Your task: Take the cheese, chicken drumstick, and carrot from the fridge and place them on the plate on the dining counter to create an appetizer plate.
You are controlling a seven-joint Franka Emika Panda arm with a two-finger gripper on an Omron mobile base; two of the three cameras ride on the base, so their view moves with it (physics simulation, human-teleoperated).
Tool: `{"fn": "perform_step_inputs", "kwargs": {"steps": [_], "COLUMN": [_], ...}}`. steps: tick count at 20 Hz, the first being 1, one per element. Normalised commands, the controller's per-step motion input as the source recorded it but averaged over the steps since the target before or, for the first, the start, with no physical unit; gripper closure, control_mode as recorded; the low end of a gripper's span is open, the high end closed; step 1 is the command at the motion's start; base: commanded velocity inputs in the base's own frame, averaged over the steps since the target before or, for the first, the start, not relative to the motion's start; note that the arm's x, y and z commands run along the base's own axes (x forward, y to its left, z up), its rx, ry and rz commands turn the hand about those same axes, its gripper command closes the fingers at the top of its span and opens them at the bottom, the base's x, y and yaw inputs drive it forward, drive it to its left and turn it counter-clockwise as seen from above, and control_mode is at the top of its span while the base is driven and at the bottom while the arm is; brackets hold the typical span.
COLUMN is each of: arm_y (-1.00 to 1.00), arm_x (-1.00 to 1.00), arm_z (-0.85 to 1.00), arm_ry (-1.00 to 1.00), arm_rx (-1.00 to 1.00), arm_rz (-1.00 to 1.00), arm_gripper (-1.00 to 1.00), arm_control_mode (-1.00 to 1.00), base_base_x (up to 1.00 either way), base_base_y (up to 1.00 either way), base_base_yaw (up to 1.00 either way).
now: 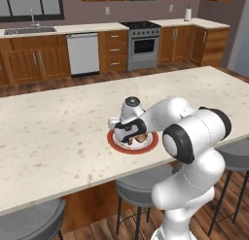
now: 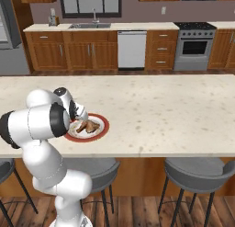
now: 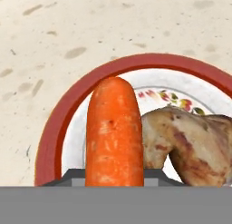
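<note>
The carrot (image 3: pixel 114 132) is gripped in the end effector (image 3: pixel 114 175), its rounded tip reaching out over the plate (image 3: pixel 50 141), just beside the chicken drumstick (image 3: pixel 190 143). The drumstick lies on the plate's white centre, so that item looks delivered; the carrot is over the plate but not yet let go. I cannot make out the cheese; if it is on the plate, the drumstick or the arm hides it. The plate sits on the dining counter (image 1: pixel 58 122), near its front edge. By my judgement the job is in its last stretch: release the carrot. Counted: one carrot, one drumstick, one plate.
</note>
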Motion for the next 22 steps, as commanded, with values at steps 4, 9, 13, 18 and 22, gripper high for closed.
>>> {"fn": "perform_step_inputs", "kwargs": {"steps": [4, 9, 13, 18, 22], "arm_y": [0.02, 0.24, 0.23, 0.01, -0.47], "arm_x": [0.0, 0.12, 0.18, 0.2, 0.09], "arm_z": [-0.25, -0.4, -0.3, -0.25, 0.02], "arm_ry": [0.13, 0.09, 0.08, 0.02, 0.0], "arm_rx": [0.0, 0.0, 0.0, 0.0, 0.0], "arm_rz": [-0.09, -0.08, -0.08, -0.09, -0.15], "arm_gripper": [1.0, 1.0, 1.0, -1.0, -1.0], "arm_control_mode": [-1.0, -1.0, -1.0, -1.0, -1.0], "base_base_x": [0.0, 0.0, 0.0, 0.0, 0.0], "base_base_y": [0.0, 0.0, 0.0, 0.0, 0.0], "base_base_yaw": [0.0, 0.0, 0.0, 0.0, 0.0]}}
